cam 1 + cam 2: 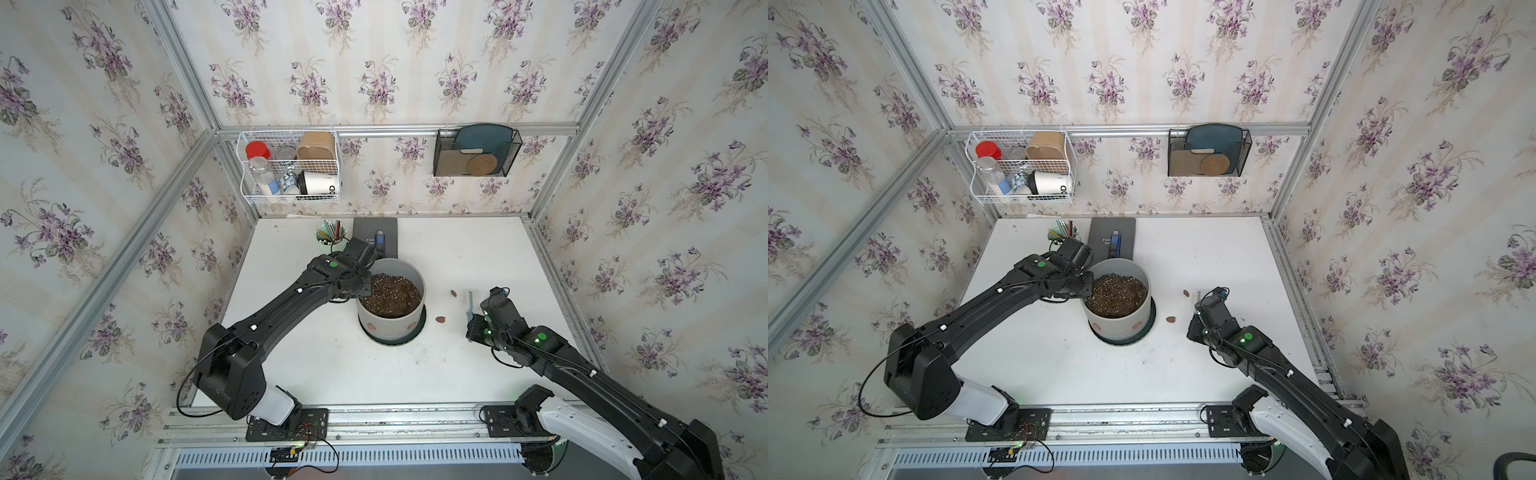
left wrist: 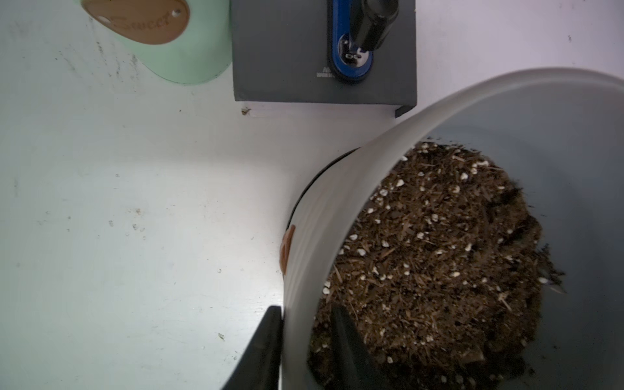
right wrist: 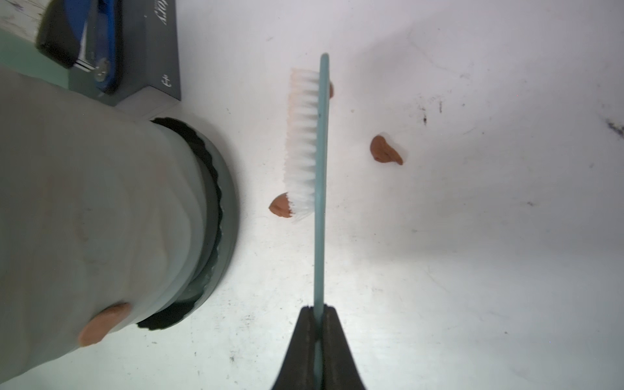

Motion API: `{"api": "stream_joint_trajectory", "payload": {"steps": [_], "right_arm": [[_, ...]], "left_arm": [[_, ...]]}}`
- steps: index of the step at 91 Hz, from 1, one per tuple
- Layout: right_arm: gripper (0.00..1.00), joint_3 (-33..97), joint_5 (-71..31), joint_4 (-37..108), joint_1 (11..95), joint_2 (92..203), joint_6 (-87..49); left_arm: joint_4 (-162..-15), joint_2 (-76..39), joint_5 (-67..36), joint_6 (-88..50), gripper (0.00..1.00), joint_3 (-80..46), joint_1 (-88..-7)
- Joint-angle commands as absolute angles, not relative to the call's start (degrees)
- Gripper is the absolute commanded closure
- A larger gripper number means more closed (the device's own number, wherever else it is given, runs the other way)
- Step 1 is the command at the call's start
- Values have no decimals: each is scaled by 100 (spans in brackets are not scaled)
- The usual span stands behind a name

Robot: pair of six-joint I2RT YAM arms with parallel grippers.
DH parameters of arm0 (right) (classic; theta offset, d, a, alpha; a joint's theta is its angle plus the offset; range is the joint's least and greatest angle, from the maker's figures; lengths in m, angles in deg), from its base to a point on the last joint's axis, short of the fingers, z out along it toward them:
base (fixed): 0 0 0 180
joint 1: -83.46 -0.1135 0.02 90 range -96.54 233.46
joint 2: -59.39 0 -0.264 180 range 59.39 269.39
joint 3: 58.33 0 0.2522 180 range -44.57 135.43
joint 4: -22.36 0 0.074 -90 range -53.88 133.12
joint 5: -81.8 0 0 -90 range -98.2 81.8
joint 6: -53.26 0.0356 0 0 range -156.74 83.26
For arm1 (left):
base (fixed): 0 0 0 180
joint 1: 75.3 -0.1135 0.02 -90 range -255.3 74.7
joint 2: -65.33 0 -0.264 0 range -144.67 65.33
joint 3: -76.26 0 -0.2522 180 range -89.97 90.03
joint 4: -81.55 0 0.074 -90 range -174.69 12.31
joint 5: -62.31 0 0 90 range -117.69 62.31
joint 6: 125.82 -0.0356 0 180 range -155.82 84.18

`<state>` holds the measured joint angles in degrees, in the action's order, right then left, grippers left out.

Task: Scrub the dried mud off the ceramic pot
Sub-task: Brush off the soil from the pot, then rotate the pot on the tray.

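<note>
Where the brush [image 3: 305,141] crosses, dried mud [image 3: 332,89] half hides

White table [image 1: 291,365] carries saucer [image 1: 395,342], mint cup [image 2: 189,60], grey book [image 1: 365,232] (loose mud blobs [image 3: 385,153] too).

Black arms [image 1: 282,303], white shoulders [image 1: 272,405], green lights [image 1: 333,264]

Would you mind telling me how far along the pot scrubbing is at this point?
Looks done: three pieces of dried mud lie on the table. In hand: the right gripper is shut on the brush, clear of the ceramic pot; the left gripper straddles its rim. Left: at least two blobs stuck to the pot's wall.
</note>
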<state>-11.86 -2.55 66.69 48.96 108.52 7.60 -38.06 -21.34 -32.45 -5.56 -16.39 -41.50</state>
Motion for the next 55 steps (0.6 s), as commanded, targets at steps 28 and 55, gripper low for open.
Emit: {"api": "stream_joint_trajectory", "payload": {"steps": [28,55], "right_arm": [[100,-1462,-690,6029,4356,10518,965],[100,-1652,-741,5869,4251,10418,1068]], "left_arm": [[-4038,-3012,-3540,-1048,50,-676,-4234],[-3913,-3161,-3709,-1030,66,-709,-4312]]}}
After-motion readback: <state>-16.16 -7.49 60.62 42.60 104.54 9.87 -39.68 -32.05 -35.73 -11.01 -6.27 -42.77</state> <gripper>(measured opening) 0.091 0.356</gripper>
